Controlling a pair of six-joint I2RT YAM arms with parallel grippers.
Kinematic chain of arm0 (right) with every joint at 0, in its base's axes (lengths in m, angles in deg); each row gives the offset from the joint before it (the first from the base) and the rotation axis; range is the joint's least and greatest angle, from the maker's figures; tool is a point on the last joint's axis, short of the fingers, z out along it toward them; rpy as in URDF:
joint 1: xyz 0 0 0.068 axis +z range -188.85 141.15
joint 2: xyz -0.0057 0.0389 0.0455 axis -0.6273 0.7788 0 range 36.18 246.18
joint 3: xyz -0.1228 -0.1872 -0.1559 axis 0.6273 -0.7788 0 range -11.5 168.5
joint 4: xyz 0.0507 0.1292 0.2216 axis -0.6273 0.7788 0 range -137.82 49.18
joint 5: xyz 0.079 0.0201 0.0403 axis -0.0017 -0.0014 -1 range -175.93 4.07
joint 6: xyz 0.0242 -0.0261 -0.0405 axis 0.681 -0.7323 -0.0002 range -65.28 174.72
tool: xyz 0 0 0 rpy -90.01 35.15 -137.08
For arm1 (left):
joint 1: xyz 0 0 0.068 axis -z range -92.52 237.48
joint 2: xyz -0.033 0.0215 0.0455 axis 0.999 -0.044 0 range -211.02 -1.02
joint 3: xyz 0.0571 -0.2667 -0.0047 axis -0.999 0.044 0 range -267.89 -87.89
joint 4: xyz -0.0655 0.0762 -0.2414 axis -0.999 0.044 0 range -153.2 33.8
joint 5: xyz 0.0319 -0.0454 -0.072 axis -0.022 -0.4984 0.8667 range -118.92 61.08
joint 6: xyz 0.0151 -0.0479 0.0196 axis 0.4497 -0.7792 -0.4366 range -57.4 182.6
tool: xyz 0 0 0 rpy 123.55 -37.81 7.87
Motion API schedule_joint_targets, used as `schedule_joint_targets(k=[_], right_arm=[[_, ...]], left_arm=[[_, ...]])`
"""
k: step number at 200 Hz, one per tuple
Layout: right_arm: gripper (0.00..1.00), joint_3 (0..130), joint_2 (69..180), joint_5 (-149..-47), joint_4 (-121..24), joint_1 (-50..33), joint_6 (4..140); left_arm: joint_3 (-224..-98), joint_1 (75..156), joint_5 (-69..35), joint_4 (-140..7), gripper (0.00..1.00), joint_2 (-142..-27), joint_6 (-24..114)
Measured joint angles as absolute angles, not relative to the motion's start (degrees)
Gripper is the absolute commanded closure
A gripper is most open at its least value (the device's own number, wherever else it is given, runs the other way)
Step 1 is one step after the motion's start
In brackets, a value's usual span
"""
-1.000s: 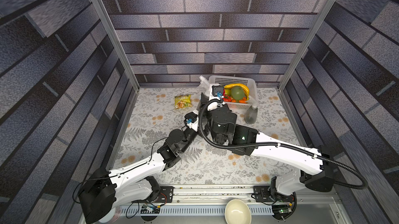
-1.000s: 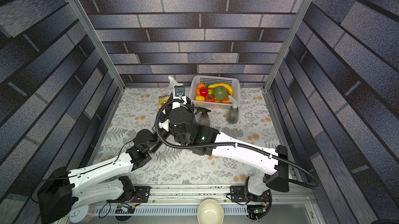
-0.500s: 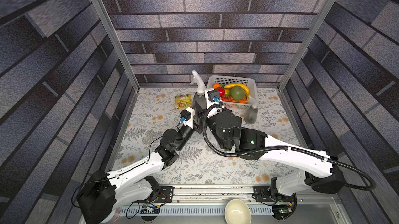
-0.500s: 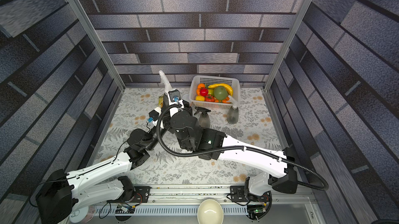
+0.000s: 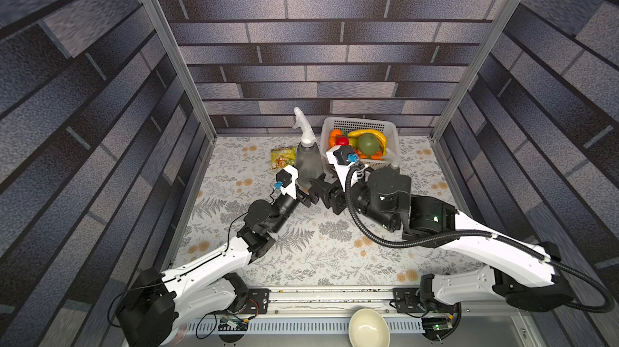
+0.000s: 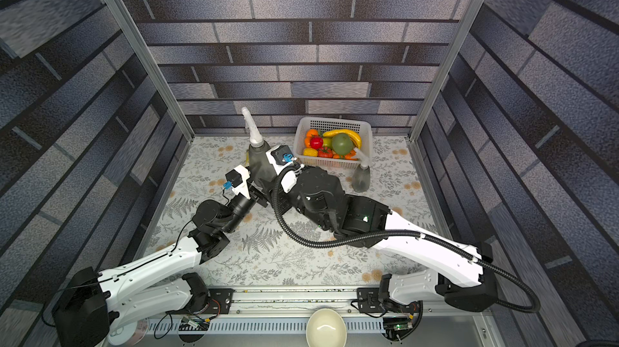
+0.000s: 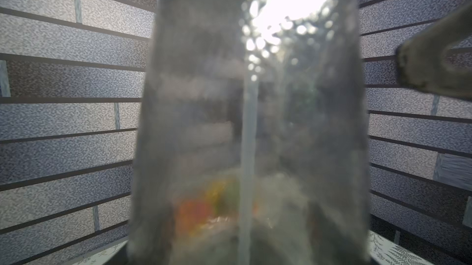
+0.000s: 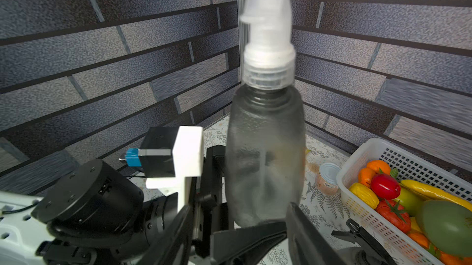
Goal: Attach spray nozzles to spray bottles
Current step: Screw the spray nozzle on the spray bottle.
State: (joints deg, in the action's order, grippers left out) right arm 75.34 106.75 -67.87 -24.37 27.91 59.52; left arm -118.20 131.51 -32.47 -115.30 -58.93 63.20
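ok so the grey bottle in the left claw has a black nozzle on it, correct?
Not black. The nozzle on the grey bottle in the left claw is whitish, as the right wrist view shows.

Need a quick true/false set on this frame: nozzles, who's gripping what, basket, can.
1. A whitish nozzle sits on the neck of the held spray bottle. True.
2. The left gripper grips that bottle low on its body. True.
3. The basket holds spare nozzles. False: it holds fruit.
4. The second bottle beside the basket has a bare neck. False: a whitish nozzle is on it.
5. The tin can is inside the basket. False: it stands on the table beside it.
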Motion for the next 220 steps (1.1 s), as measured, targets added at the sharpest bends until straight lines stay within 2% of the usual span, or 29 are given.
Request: schedule_joint_targets(k=[20, 32, 58, 83, 134, 220], right_arm=[[0.25, 75.8, 104.3, -81.0, -22.2, 19.5, 58.6], [0.24, 76.3, 103.4, -87.5, -21.9, 15.4, 58.4], [0.29, 79.9, 104.0, -99.9, -21.2, 8.8, 57.8], [0.34, 85.7, 107.5, -107.4, -20.3, 6.9, 57.2], [0.40, 89.7, 112.1, -113.1, -19.2, 6.9, 56.7], [0.50, 89.7, 113.0, -112.4, -18.3, 6.9, 56.4]], left_arm=[[-117.3, 131.5, -31.0, -113.3, 0.25, -56.9, 62.1], [-116.9, 131.6, -30.0, -112.0, 0.25, -56.0, 61.5], [-116.8, 132.2, -27.4, -108.6, 0.25, -54.2, 60.4], [-116.9, 133.3, -25.5, -105.9, 0.25, -53.2, 60.1], [-117.5, 134.0, -24.2, -103.8, 0.25, -52.9, 59.9], [-118.6, 134.6, -23.8, -103.9, 0.26, -53.0, 59.9]])
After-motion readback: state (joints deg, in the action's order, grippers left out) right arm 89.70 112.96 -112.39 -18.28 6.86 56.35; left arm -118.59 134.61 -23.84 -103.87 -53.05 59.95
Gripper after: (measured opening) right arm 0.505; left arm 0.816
